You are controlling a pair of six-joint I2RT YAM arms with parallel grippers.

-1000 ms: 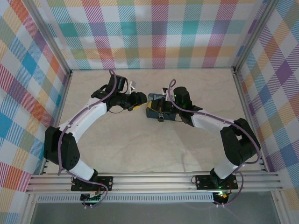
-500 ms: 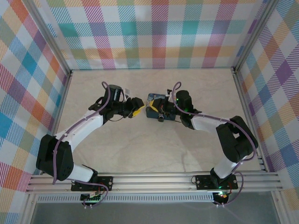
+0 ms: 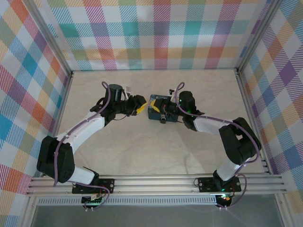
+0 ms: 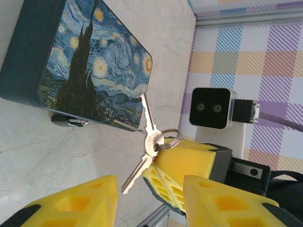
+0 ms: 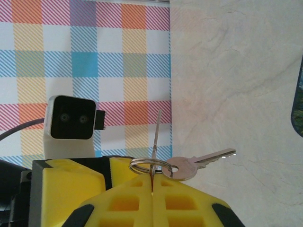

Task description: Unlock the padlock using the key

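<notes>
My right gripper [image 5: 152, 182] is shut on one silver key [image 5: 155, 137], which stands edge-on between its yellow fingers [image 4: 189, 161]. A ring [image 5: 149, 165] joins it to a second key [image 5: 199, 163] that sticks out sideways. My left gripper [image 4: 149, 189] is open and faces the right one. In the left wrist view the hanging key [image 4: 137, 175] lies just ahead of the gap between its jaws, apart from both. The padlock [image 4: 71, 122] is a tiny grey piece at the near edge of the dark blue tin [image 4: 94, 71]. In the top view both grippers [image 3: 137, 105] [image 3: 152, 109] meet at the tin's left end.
The blue tin [image 3: 163, 111] with its swirly yellow print lies mid-table under the right arm's wrist. Plaid walls [image 3: 156, 33] and aluminium rails [image 3: 156, 182] close in the marble-look tabletop [image 3: 151, 151], which has free room in front.
My left gripper has swung right toward the keys and its jaws have narrowed. The right gripper has stayed over the tin, still holding the key.
</notes>
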